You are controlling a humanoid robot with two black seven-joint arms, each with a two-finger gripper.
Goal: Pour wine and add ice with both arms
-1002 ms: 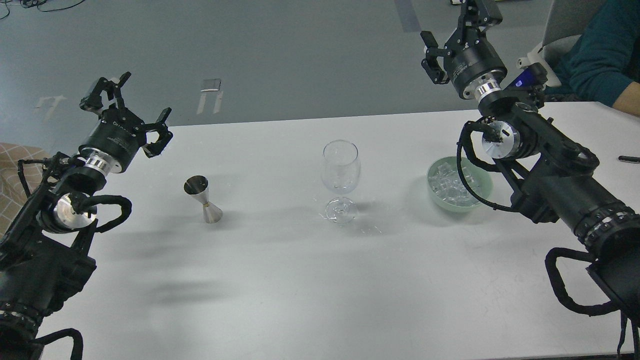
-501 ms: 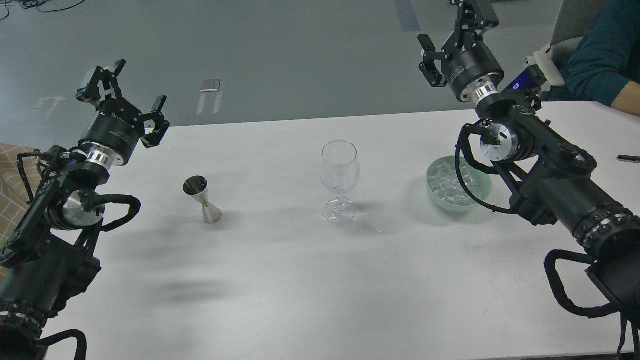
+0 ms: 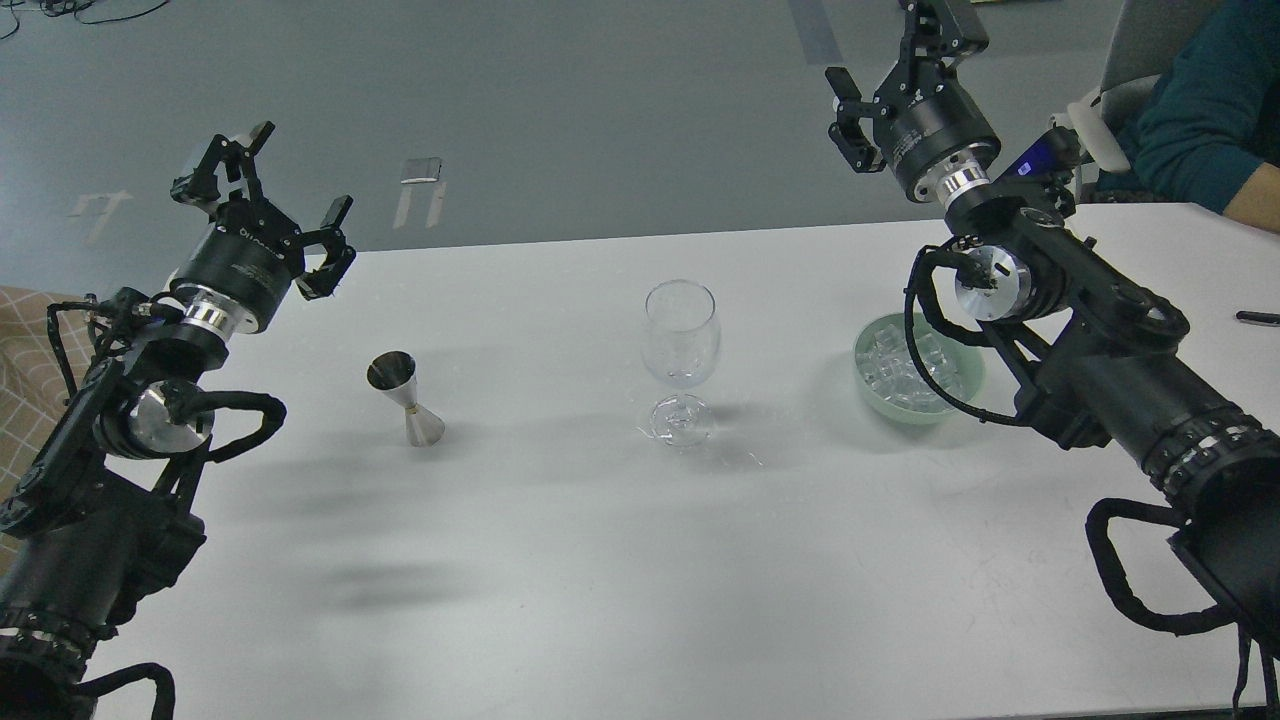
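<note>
A clear wine glass (image 3: pixel 680 345) stands upright in the middle of the white table (image 3: pixel 600 560). A steel hourglass jigger (image 3: pixel 407 398) stands to its left; I cannot see any wine in it. A pale green bowl (image 3: pixel 965 378) of ice cubes (image 3: pixel 900 365) sits to the right, partly behind my right arm's cable. My left gripper (image 3: pixel 265 195) is open and empty, raised above the table's far left edge, up and left of the jigger. My right gripper (image 3: pixel 890 60) is open and empty, raised high beyond the table's far edge, above the bowl.
A person's teal-sleeved arm (image 3: pixel 1200 110) rests at the far right corner by a grey chair. A black pen (image 3: pixel 1257 318) lies at the right edge. A checked cloth (image 3: pixel 25 350) shows at the left. Grey floor lies beyond the table.
My left gripper rose, then shifted right toward the table. My right gripper moved a little left. The glass, jigger and bowl have not moved.
</note>
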